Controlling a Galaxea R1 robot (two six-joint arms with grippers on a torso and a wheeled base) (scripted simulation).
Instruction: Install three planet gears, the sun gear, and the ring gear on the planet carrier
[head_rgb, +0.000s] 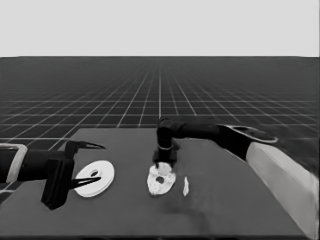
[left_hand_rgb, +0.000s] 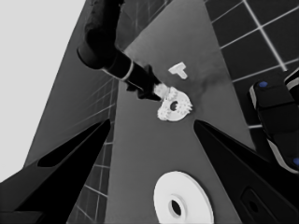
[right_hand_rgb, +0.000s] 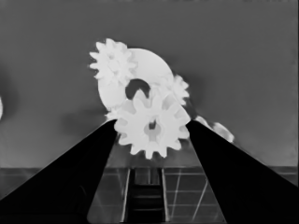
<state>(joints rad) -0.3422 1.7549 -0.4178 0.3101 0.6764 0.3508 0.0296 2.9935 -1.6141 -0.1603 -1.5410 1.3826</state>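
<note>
No brand, label or writing could be read on any part, and no container was seen. The right gripper (head_rgb: 163, 166) was held over the smaller white round part with a dark centre hole (head_rgb: 161, 181), near the middle of the dark table (head_rgb: 240, 200). Between its two black fingers (right_hand_rgb: 224, 177) a small white toothed gear with a centre hole (right_hand_rgb: 152, 125) was gripped, poised just above that part. Three more small white gears (right_hand_rgb: 112, 61) were seen seated on the smaller round part. A thin white piece (head_rgb: 186, 186) was lying just to its right. The larger white flat round part (head_rgb: 95, 178) lay toward the table's left end, below the parked left gripper (head_rgb: 89, 163), whose fingers were spread apart and held nothing.
</note>
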